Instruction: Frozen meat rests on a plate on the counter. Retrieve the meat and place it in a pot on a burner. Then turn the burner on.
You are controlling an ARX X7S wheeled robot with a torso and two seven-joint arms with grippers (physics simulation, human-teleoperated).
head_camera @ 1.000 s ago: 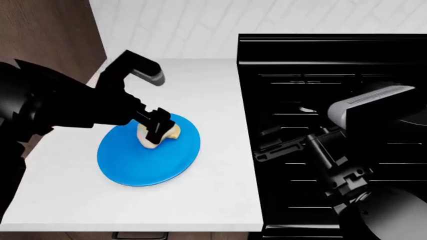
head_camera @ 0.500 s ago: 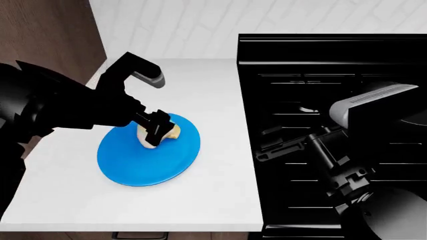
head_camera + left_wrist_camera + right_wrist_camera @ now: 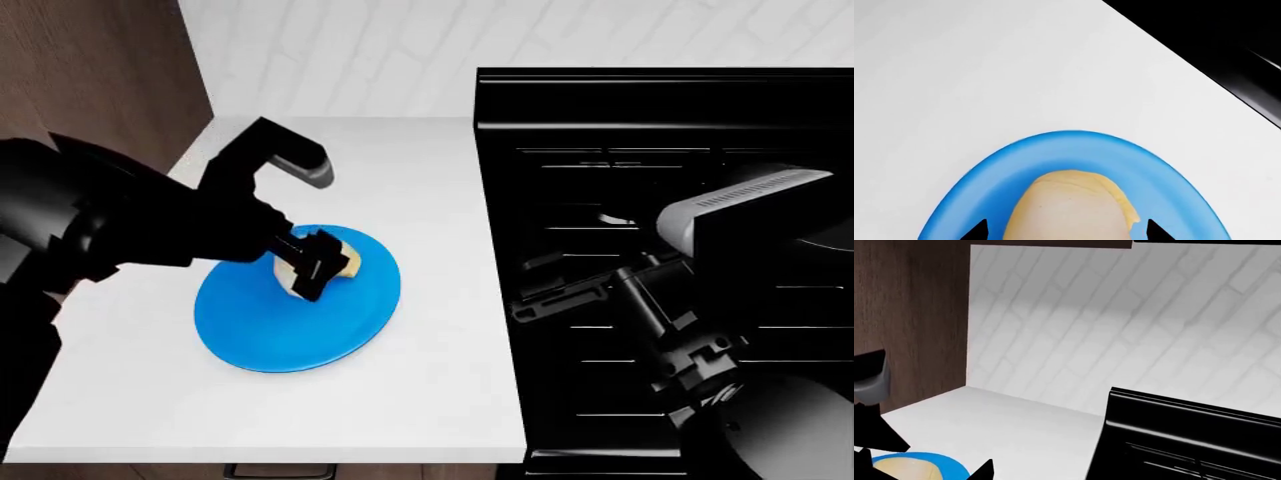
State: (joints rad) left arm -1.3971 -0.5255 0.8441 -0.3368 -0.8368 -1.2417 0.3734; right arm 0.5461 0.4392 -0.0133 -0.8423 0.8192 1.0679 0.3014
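The frozen meat [image 3: 1071, 210], a pale cream lump, lies on the blue plate [image 3: 1074, 142] on the white counter [image 3: 400, 170]. My left gripper [image 3: 314, 262] is down over the plate and open. Its fingertips [image 3: 977, 232] stand on either side of the meat, with a strip of blue showing between each tip and the lump. The head view shows part of the meat [image 3: 346, 263] beside the fingers. My right gripper [image 3: 527, 290] hangs open over the black stove [image 3: 667, 130], holding nothing. I cannot make out the pot against the dark stove top.
A brown wooden cabinet wall [image 3: 94, 70] rises at the counter's left end, and white tile [image 3: 400, 40] runs behind. The stove edge [image 3: 1227, 75] borders the counter on the right. The right arm's bulk [image 3: 747, 230] covers much of the stove.
The left arm has shifted slightly to the right over the plate. The meat and plate stay put, and the right arm has not moved.
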